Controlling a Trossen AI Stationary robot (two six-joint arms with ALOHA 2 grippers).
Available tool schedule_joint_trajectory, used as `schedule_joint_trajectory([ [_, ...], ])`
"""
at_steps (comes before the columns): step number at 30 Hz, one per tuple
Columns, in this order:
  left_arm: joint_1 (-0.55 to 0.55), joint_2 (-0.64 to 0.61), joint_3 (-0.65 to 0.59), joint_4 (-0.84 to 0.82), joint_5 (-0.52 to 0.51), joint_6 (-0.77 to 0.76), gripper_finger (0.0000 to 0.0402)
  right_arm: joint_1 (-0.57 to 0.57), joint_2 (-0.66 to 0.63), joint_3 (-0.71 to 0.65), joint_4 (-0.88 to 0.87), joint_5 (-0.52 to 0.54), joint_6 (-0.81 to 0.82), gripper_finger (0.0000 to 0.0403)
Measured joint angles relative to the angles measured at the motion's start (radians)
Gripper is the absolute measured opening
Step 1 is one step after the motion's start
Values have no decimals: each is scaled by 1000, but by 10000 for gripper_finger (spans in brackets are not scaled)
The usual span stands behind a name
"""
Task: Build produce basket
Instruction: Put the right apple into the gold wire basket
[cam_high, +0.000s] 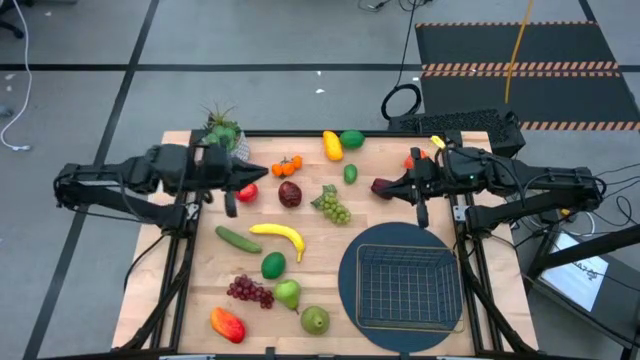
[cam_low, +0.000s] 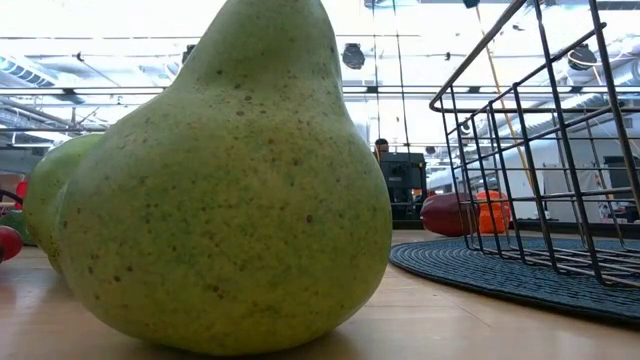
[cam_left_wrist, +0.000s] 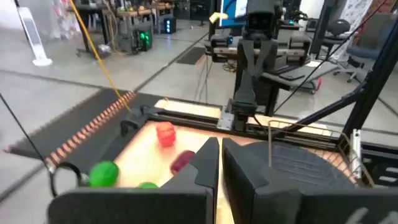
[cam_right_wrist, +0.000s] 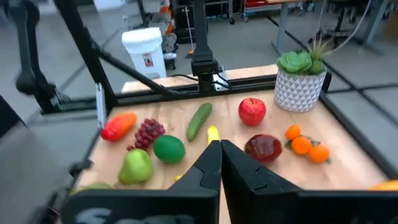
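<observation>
Both arms are up over the far half of the table (cam_high: 200, 300), nothing held. Left gripper (cam_high: 250, 179) sits at the far left, fingers pressed together and empty, just beside a red apple (cam_high: 247, 193). Right gripper (cam_high: 385, 186) is at the far right, jaws fully closed; a dark red fruit (cam_high: 381, 186) shows right at its tip in the high view, and I can't tell whether it touches it.

Basket (cam_high: 405, 286) is at the near right, sitting on the round dark blue mat (cam_high: 348, 270), with no produce in it.

Produce is all loose on the wood:
- far edge: yellow fruit (cam_high: 332, 146) touching a lime (cam_high: 352, 139), small green piece (cam_high: 350, 173) nearer
- centre: oranges (cam_high: 287, 166), dark red apple (cam_high: 290, 193), green grapes (cam_high: 333, 207)
- left of centre: cucumber (cam_high: 238, 239), banana (cam_high: 279, 236), second lime (cam_high: 273, 265)
- near left: purple grapes (cam_high: 250, 290), two pears (cam_high: 288, 294) (cam_high: 315, 320), red-orange fruit (cam_high: 227, 324)

Potted plant (cam_high: 222, 128) is at the far left corner, behind the left gripper.

The low view is mostly blocked by a pear (cam_low: 230, 180); the basket wire (cam_low: 540, 150) is at its right.
</observation>
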Motion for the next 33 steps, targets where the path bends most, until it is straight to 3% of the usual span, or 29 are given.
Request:
schedule_joint_trajectory([
  [10, -36, 111, 0, 2, 1, -161, 23, 0, -40, 0, -52, 5, 226, 0],
  [17, -75, 149, -1, 2, 3, -220, 23, 0, -34, 0, -94, 163, 349, 1],
  [29, -78, 155, -2, 5, 3, -257, 24, 0, -47, 0, -161, 189, 543, 15],
  [33, -78, 156, -2, 5, 3, -257, 24, 0, -43, 0, -186, 264, 639, 22],
])
